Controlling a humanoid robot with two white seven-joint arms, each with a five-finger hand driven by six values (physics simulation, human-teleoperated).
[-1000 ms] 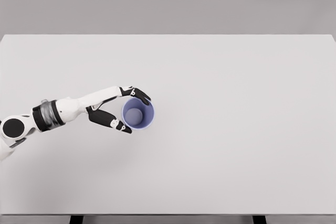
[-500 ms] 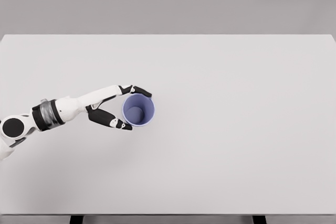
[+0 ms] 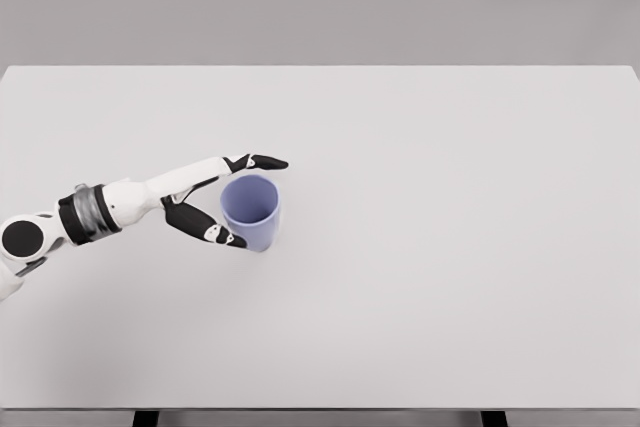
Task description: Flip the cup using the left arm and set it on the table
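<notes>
A lilac cup stands upright on the white table, left of the middle, with its mouth facing up. My left hand reaches in from the left and brackets the cup. Its fingers stretch out straight just behind the rim, apart from it. The thumb lies along the cup's near left side, close to its wall or touching it. The hand is open and nothing is gripped. My right arm does not show.
The table's front edge runs along the bottom of the picture, with dark table legs just below it. A plain grey wall rises behind the far edge.
The fingers that curled over the cup's rim have straightened and let go. The cup has settled upright, shifted slightly left, and the forearm has drawn back a little.
</notes>
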